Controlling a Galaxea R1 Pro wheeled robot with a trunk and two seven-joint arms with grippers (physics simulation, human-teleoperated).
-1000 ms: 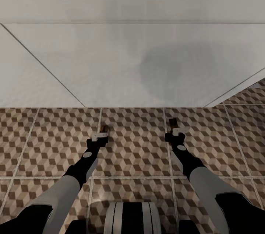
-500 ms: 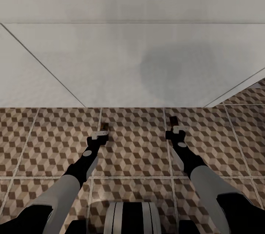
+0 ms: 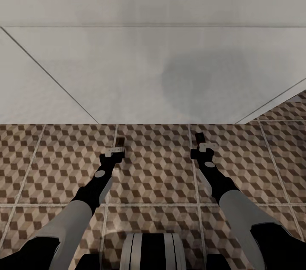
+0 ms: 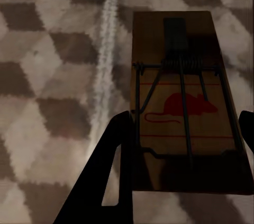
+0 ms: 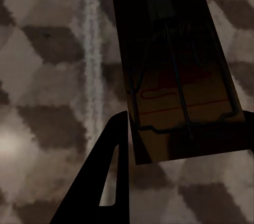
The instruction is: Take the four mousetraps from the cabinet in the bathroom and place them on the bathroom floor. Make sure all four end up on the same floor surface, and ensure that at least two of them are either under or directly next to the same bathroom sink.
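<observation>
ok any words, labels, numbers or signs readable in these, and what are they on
No words, brand names or numbers can be read.
Red mouse silhouette with red lines, no lettering: on the flat brown wooden mousetrap between the left hand fingers.
Faint red outline, too dark to read: on the second brown wooden mousetrap at the right hand.
Cube-patterned brown and cream floor tiles and the white vanity front: no markings.
</observation>
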